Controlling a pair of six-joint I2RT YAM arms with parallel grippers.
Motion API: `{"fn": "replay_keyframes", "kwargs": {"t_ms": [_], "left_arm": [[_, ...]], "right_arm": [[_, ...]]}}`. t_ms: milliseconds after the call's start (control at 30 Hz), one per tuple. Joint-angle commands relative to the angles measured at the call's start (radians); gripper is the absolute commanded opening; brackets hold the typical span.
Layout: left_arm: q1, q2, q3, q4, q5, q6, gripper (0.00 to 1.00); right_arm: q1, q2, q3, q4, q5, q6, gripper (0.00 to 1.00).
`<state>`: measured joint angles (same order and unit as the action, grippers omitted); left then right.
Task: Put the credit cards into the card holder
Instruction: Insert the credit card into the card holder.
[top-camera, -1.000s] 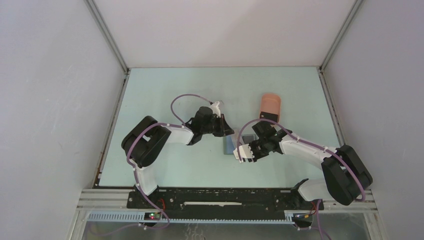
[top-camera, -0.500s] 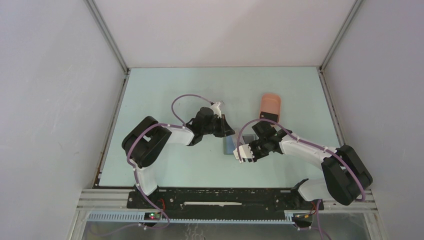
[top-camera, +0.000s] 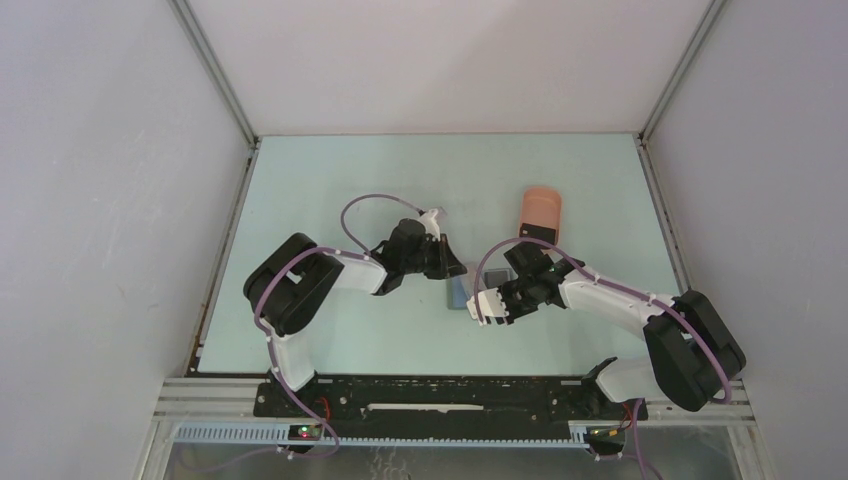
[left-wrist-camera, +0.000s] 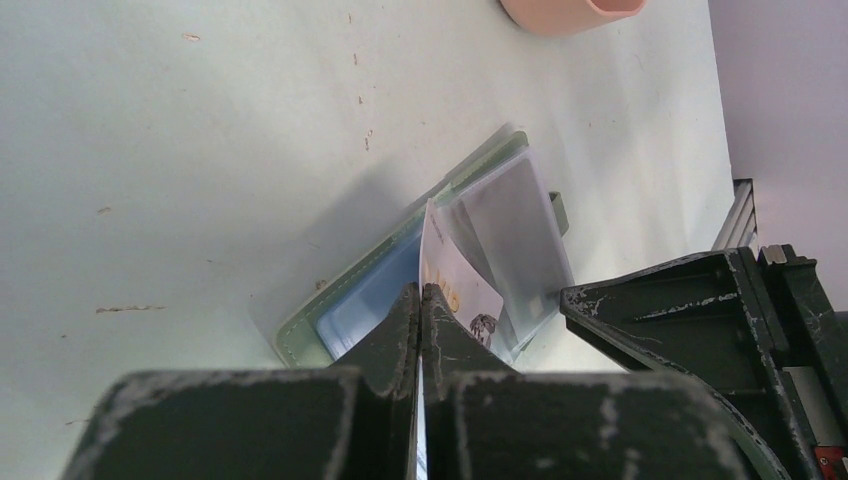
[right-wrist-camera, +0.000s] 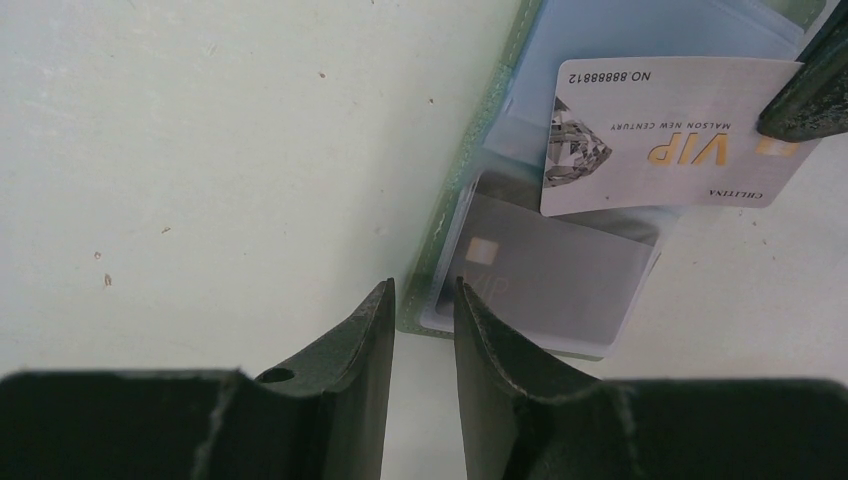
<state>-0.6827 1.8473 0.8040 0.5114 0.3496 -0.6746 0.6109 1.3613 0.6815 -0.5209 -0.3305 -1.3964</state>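
Observation:
The card holder (right-wrist-camera: 455, 215) lies open on the table, with a green stitched edge (left-wrist-camera: 300, 340), blue inner pocket and clear sleeves. A grey credit card (right-wrist-camera: 560, 275) sits inside one sleeve. My left gripper (left-wrist-camera: 421, 290) is shut on a silvery-white VIP credit card (right-wrist-camera: 660, 135). It holds the card on edge, with the card's far end down at the open holder (top-camera: 460, 292). My right gripper (right-wrist-camera: 422, 300) has its jaws a narrow gap apart at the holder's near corner. The green edge shows between the tips, with bare table in the gap behind.
A salmon-pink oval tray (top-camera: 541, 205) stands behind the right arm, and its rim (left-wrist-camera: 570, 12) shows at the top of the left wrist view. The right gripper's dark fingers (left-wrist-camera: 700, 310) sit close beside the holder. White walls enclose the table.
My left gripper has shifted slightly nearer and lower toward the holder, with the card still in it. The right arm has not moved.

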Motion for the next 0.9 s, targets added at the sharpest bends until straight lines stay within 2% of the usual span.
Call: {"fn": "replay_keyframes", "kwargs": {"t_ms": [0, 433, 867], "left_arm": [[0.005, -0.026, -0.004, -0.001, -0.039, 0.007, 0.0], [0.032, -0.033, 0.038, 0.003, -0.075, 0.032, 0.0], [0.029, 0.003, 0.062, 0.022, -0.041, 0.022, 0.0]], "right_arm": [[0.01, -0.029, 0.026, -0.007, -0.008, 0.009, 0.36], [0.01, -0.031, 0.026, -0.009, -0.01, 0.007, 0.36], [0.012, -0.028, 0.026, -0.009, -0.007, 0.008, 0.36]]}}
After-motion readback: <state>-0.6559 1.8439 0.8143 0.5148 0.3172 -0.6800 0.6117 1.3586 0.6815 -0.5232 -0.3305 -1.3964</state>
